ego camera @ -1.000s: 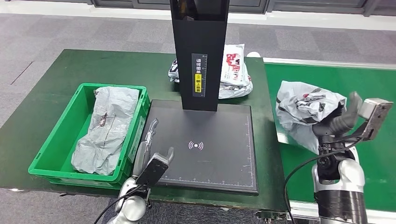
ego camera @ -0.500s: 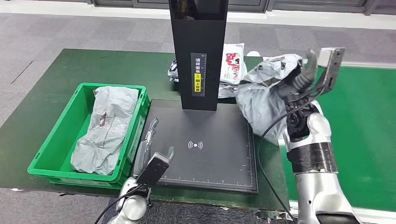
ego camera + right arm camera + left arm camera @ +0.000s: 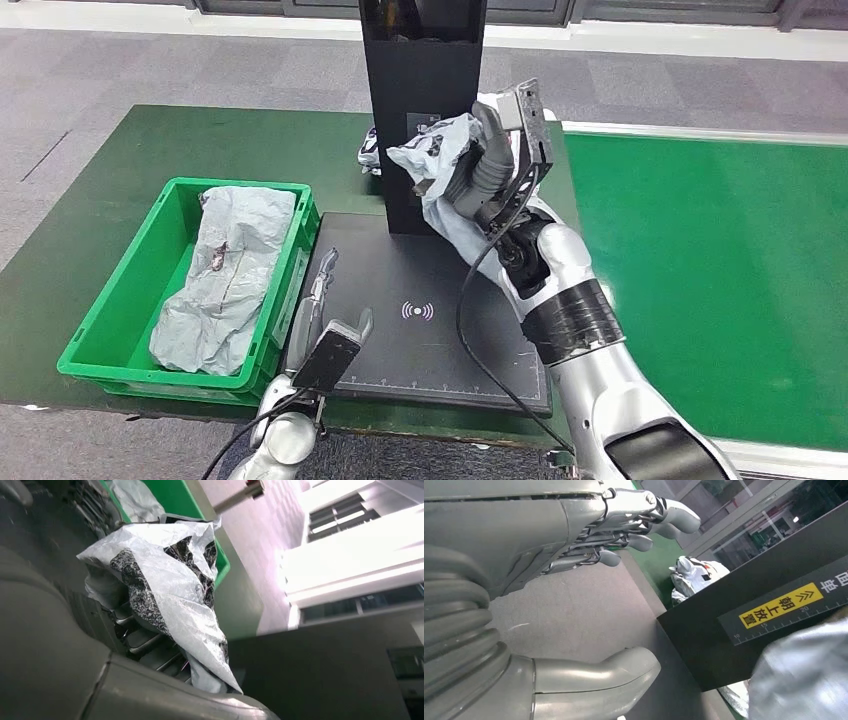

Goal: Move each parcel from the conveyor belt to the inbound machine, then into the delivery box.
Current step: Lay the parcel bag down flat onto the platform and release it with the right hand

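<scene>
Scan step: parcel [image 3: 440,165] clamped by right hand [image 3: 485,175] at 12 o'clock over scanner pad [image 3: 440,330]; lowering needed next. Left hand [image 3: 325,330] idle, fingers apart.

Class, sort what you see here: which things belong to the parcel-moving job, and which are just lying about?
Part of the job:
- grey parcel held by the right hand
- inbound machine
- green delivery box with a parcel inside
- conveyor belt

Lying about:
- pile of bags behind the machine
- idle left hand

Grey parcel [image 3: 440,160] (black print), green crate [image 3: 120,300]
</scene>
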`<state>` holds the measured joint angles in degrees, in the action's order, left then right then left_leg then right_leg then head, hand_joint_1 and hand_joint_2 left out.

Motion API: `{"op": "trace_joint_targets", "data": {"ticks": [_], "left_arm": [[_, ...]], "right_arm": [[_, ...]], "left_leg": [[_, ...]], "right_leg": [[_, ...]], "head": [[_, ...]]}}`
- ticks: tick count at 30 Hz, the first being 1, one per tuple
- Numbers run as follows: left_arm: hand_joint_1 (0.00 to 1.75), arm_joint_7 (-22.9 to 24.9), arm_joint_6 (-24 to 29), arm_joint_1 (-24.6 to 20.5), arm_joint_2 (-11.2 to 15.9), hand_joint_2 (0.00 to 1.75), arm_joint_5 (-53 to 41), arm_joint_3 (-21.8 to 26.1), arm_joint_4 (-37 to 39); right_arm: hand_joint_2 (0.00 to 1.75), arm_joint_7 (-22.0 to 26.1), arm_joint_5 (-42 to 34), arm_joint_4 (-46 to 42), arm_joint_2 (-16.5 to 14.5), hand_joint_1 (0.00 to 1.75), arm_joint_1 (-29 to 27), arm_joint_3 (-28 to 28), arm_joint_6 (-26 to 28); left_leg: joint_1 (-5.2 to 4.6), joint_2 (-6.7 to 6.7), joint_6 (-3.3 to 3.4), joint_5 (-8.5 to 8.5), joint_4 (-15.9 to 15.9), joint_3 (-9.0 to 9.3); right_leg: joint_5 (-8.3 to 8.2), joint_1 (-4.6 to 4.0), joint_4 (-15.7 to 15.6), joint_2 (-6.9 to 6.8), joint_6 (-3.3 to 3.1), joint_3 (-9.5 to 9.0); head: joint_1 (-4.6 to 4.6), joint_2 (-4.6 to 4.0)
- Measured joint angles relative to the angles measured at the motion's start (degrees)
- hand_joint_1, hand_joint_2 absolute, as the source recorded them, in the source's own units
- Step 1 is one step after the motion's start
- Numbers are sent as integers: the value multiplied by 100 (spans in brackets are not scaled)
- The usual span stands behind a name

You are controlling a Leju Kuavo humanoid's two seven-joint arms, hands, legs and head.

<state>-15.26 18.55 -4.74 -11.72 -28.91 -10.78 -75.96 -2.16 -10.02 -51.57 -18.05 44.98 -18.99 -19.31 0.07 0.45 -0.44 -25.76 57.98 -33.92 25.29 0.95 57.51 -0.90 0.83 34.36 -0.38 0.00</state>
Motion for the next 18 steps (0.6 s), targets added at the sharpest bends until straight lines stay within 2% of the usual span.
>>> {"op": "trace_joint_targets", "data": {"ticks": [1,11,12,16,18], "left_arm": [[0,0,1,-2,0,175,1,1,3],[0,-3,28,-18,1,175,10,0,47],[0,7,56,-29,1,175,29,6,68],[0,78,137,-114,24,175,114,105,144],[0,89,154,-119,31,175,110,124,154]], "right_arm": [[0,0,-3,6,-5,5,1,-3,-2],[0,-90,-85,104,-54,0,35,-118,-85],[0,-173,-143,209,-98,0,43,-300,-207],[0,-272,-543,645,-279,0,-119,-1727,-523],[0,-263,-652,667,-282,0,-142,-1911,-545]], "left_leg": [[0,0,0,0,0,0],[-1,0,0,0,0,-2],[0,0,0,0,0,-2],[8,0,-2,0,0,-3],[8,0,-2,0,0,-3]], "right_leg": [[0,0,0,0,0,0],[-1,0,-1,1,0,0],[-1,0,-1,1,0,1],[3,-9,0,0,-7,4],[3,-9,-1,0,-7,4]], "head": [[1,0],[1,0],[1,0],[-1,0],[0,0]]}}
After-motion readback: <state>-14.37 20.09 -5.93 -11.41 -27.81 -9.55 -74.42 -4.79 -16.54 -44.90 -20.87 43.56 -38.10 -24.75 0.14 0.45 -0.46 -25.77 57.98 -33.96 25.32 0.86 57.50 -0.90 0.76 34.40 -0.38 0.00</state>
